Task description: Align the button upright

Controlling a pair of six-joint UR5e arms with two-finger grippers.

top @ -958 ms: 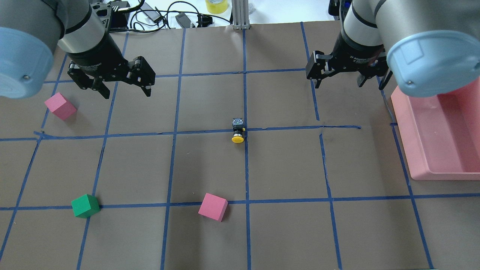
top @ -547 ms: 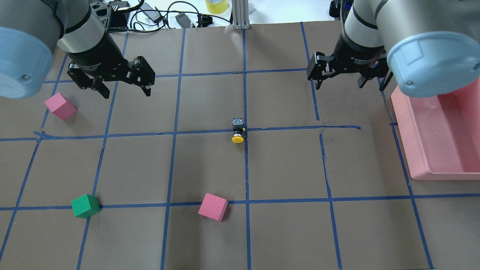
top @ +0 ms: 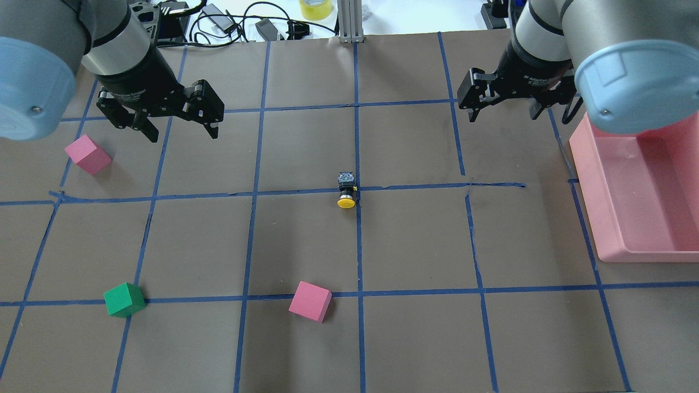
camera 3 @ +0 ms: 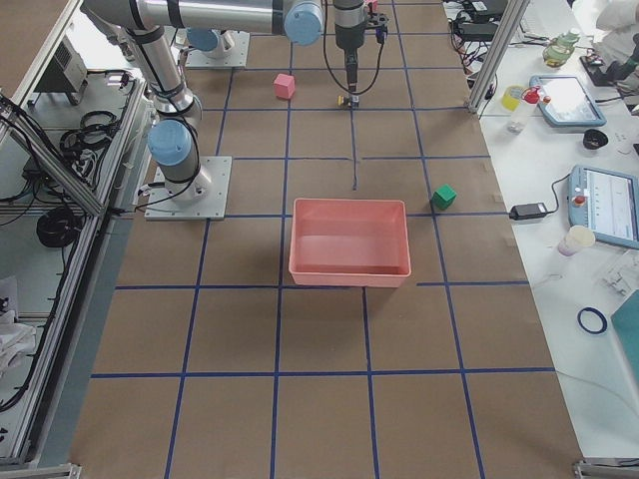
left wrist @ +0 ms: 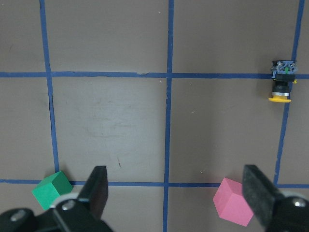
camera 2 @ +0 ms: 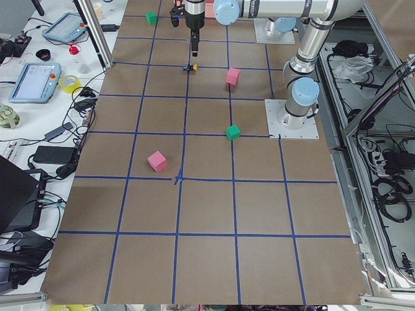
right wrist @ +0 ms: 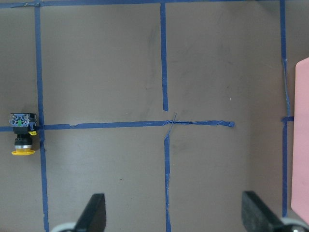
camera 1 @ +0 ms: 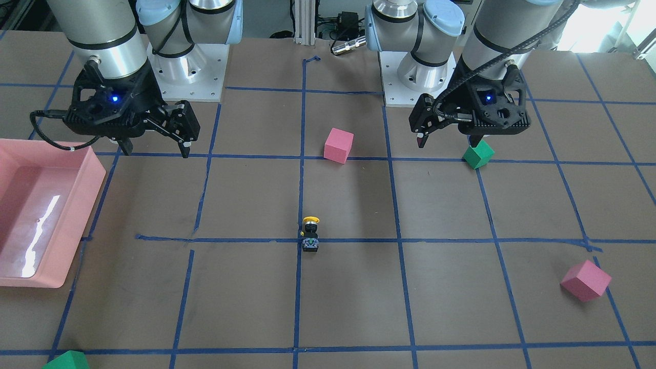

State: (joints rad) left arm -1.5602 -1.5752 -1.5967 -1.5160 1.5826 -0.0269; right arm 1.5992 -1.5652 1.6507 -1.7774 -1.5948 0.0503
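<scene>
The right jaws still hover high; both pairs gape empty. I would grip the toppled button (top: 346, 192) squarely across its body.

button (top: 346, 192) lying clear, nearest cube (top: 310, 301) well apart

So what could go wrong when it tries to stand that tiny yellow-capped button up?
The button lies on its side and looks tiny beside the open left gripper and right gripper, so a slightly off pinch might flick it away or let it roll on its round cap. Once stood on its small black body, it could topple on release.
</scene>
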